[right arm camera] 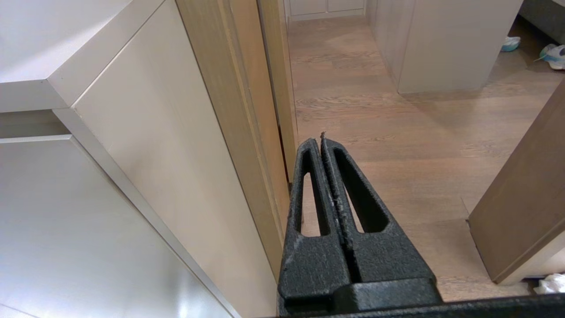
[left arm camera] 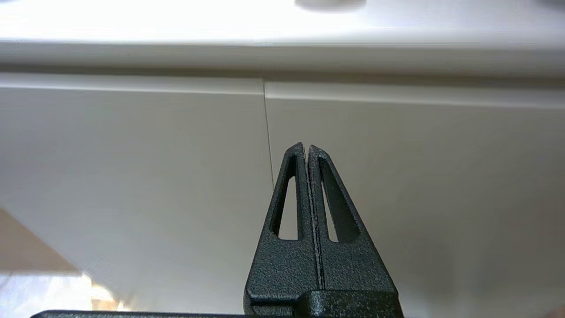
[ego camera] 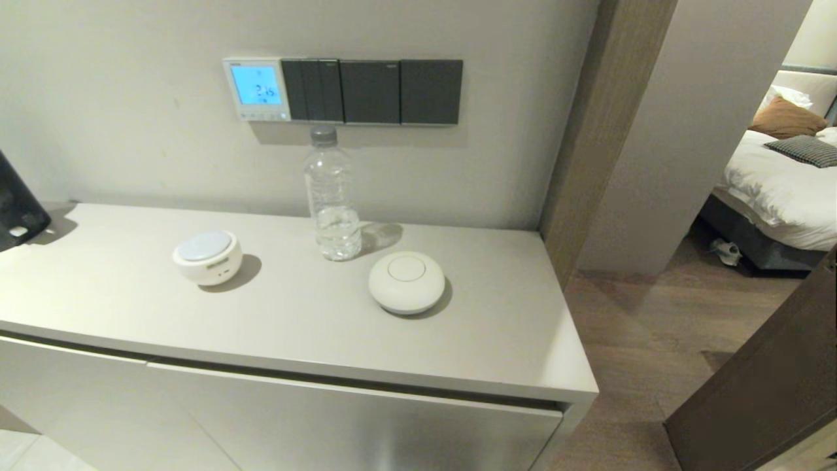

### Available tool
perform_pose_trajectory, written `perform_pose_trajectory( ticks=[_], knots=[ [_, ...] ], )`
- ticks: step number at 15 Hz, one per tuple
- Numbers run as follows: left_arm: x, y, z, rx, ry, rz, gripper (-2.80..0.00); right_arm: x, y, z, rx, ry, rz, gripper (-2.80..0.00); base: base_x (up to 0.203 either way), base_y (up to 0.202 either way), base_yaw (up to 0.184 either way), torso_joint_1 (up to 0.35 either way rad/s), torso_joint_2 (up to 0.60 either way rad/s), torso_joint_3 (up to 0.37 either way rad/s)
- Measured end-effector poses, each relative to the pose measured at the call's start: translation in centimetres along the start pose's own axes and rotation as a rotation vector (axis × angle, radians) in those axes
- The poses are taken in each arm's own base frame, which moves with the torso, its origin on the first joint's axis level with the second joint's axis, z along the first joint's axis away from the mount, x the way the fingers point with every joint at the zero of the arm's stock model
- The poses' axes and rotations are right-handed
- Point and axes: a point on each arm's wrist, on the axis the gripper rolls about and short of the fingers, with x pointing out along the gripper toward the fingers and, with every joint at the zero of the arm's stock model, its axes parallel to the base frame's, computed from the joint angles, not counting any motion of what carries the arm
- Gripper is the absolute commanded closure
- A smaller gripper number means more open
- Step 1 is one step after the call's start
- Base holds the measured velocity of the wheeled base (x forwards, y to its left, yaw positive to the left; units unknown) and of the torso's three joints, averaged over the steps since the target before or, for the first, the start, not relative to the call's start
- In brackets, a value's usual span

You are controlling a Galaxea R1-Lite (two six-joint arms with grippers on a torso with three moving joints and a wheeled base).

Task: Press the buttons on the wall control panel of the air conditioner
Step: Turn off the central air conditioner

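The air conditioner's wall control panel (ego camera: 257, 89) is a small white square on the wall above the cabinet, its screen lit light blue with digits. The buttons (ego camera: 261, 116) are a row of tiny pale keys under the screen. Neither gripper shows in the head view. My left gripper (left arm camera: 306, 146) is shut and empty, low in front of the cabinet doors. My right gripper (right arm camera: 318, 139) is shut and empty, low beside the cabinet's right end, over the wood floor.
Dark grey switch plates (ego camera: 373, 91) sit right of the panel. A clear water bottle (ego camera: 331, 196) stands under them on the cabinet top (ego camera: 294, 314), with two round white devices (ego camera: 207, 256) (ego camera: 406, 282). A dark object (ego camera: 16, 196) is at far left. A wooden door frame (ego camera: 588, 131) stands right.
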Motion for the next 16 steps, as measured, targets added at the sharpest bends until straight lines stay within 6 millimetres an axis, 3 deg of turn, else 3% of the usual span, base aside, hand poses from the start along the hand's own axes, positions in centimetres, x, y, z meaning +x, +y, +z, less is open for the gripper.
perform_pose_trajectory(
  ticks=[4, 8, 10, 12, 14, 16],
  knots=[
    [0.8, 0.3, 5.9, -0.008, -0.062, -0.009, 0.0, 0.0, 0.0, 0.0, 0.0, 0.0, 0.0, 0.0, 0.0, 0.0, 0.0, 0.0, 0.0, 0.0],
    [3.8, 0.6, 15.9, -0.047, -0.165, -0.06, 0.0, 0.0, 0.0, 0.0, 0.0, 0.0, 0.0, 0.0, 0.0, 0.0, 0.0, 0.0, 0.0, 0.0],
    [6.5, 0.8, 20.7, -0.081, -0.193, -0.092, 0.0, 0.0, 0.0, 0.0, 0.0, 0.0, 0.0, 0.0, 0.0, 0.0, 0.0, 0.0, 0.0, 0.0],
    [9.9, 0.8, 24.2, -0.114, -0.199, -0.115, 0.0, 0.0, 0.0, 0.0, 0.0, 0.0, 0.0, 0.0, 0.0, 0.0, 0.0, 0.0, 0.0, 0.0],
    [14.0, 0.5, 26.8, -0.156, -0.192, -0.138, 0.0, 0.0, 0.0, 0.0, 0.0, 0.0, 0.0, 0.0, 0.0, 0.0, 0.0, 0.0, 0.0, 0.0],
    [18.4, -0.4, 28.2, -0.204, -0.165, -0.153, 0.0, 0.0, 0.0, 0.0, 0.0, 0.0, 0.0, 0.0, 0.0, 0.0, 0.0, 0.0, 0.0, 0.0]
  ],
)
